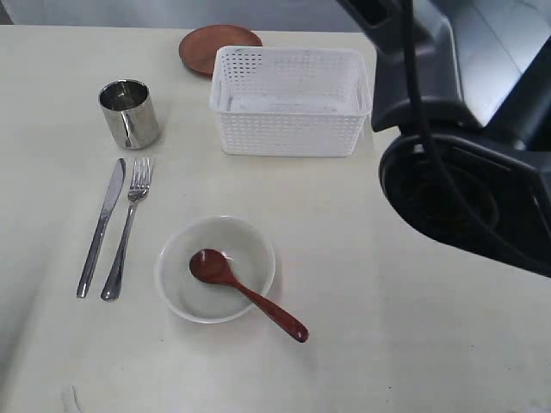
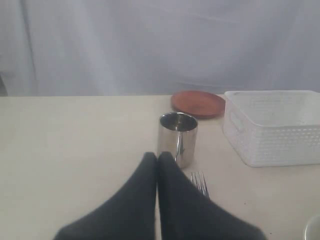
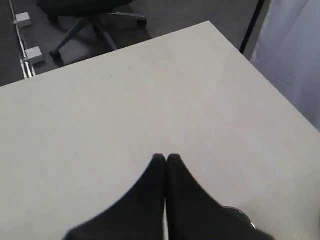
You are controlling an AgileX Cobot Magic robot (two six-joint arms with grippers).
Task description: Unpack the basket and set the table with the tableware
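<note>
The white basket (image 1: 291, 101) stands at the back of the table (image 1: 413, 344), with the brown plate (image 1: 215, 47) behind it. Left of the basket stands the steel cup (image 1: 129, 112). Below the cup, the knife (image 1: 102, 225) and fork (image 1: 127, 228) lie side by side. To their right is the white bowl (image 1: 215, 268), with the reddish spoon (image 1: 245, 292) resting in it and its handle over the rim. My left gripper (image 2: 157, 157) is shut on nothing, just short of the cup (image 2: 178, 137). My right gripper (image 3: 166, 159) is shut and empty over bare tabletop.
The right arm's black body (image 1: 465, 146) fills the right side of the exterior view, beside the basket. The right wrist view shows the table's far edge and corner, with an office chair (image 3: 90, 15) on the floor beyond. A pale curtain hangs behind the table.
</note>
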